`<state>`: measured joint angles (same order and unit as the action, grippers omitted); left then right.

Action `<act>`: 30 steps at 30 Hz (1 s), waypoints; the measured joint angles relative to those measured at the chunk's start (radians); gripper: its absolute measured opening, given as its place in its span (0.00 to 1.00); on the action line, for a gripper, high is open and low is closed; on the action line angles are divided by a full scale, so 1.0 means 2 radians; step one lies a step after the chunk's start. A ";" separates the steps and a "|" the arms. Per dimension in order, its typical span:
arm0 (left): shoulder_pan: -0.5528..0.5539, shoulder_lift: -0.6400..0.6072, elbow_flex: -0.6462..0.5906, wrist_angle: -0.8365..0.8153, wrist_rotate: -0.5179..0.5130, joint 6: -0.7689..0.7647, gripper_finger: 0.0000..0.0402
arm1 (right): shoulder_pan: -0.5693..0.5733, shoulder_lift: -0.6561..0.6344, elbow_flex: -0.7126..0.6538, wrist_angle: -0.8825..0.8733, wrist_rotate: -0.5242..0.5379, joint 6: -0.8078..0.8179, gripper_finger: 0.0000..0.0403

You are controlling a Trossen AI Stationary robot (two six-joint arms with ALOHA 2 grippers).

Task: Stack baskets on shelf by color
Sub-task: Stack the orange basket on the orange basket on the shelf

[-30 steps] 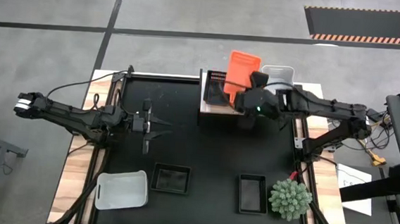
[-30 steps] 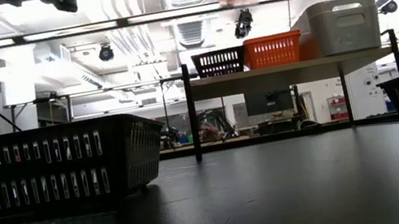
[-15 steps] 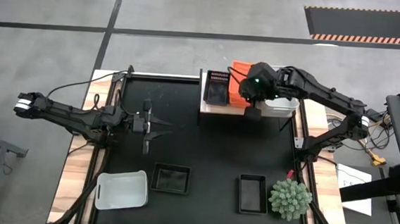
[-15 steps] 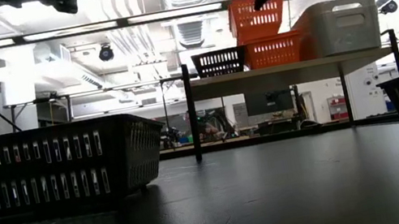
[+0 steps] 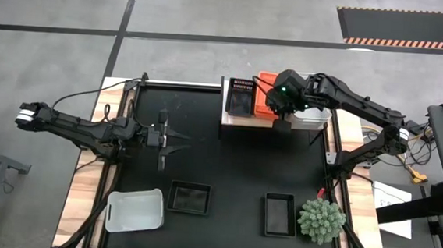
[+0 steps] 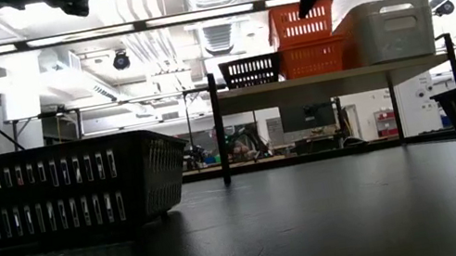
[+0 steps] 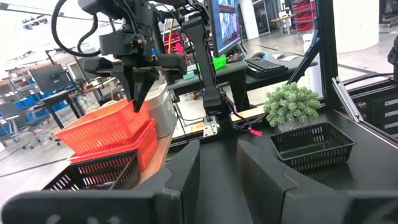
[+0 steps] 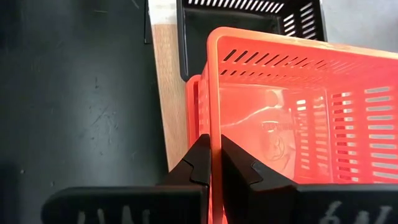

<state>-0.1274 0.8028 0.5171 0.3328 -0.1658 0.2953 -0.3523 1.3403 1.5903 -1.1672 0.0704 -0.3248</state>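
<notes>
1. Over the shelf [image 5: 245,119] at the table's far edge, the right gripper [image 8: 211,163] pinches the upper orange basket's [image 8: 292,118] rim, nesting it in the orange basket [image 6: 310,58] below.
2. Advice: seat it level before letting go.
3. Left gripper [image 5: 172,140] waits mid-left, fingers parted, empty.

Right arm stretched out far, reaching to back of worktop. Right tool [image 5: 282,106] up high, pointing down, fingers [image 8: 200,163] pinched tight together. Left arm low, bent, waiting on left side. Left tool [image 5: 175,139] fingers partly apart, holding nothing.
</notes>
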 joint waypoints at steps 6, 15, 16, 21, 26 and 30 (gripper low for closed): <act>0.000 0.000 0.000 0.000 0.000 0.000 0.23 | 0.000 0.000 -0.004 0.001 0.004 -0.003 0.02; 0.000 0.000 0.000 0.002 0.000 0.000 0.23 | 0.000 0.000 -0.007 0.001 0.004 -0.006 0.02; 0.000 0.000 0.000 0.002 0.000 0.000 0.23 | 0.000 0.000 -0.008 0.001 0.005 -0.005 0.02; 0.000 0.000 0.000 0.002 0.000 0.000 0.23 | 0.000 0.000 -0.016 0.002 0.019 -0.004 0.02; 0.000 0.000 0.000 0.002 0.000 0.000 0.23 | 0.000 0.000 -0.023 0.003 0.019 0.003 0.06; 0.000 0.000 0.000 0.002 0.000 0.000 0.23 | 0.000 0.000 -0.023 0.003 0.019 0.006 0.13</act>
<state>-0.1265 0.8028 0.5171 0.3363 -0.1661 0.2951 -0.3523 1.3411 1.5440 -1.1614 0.1089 -0.3134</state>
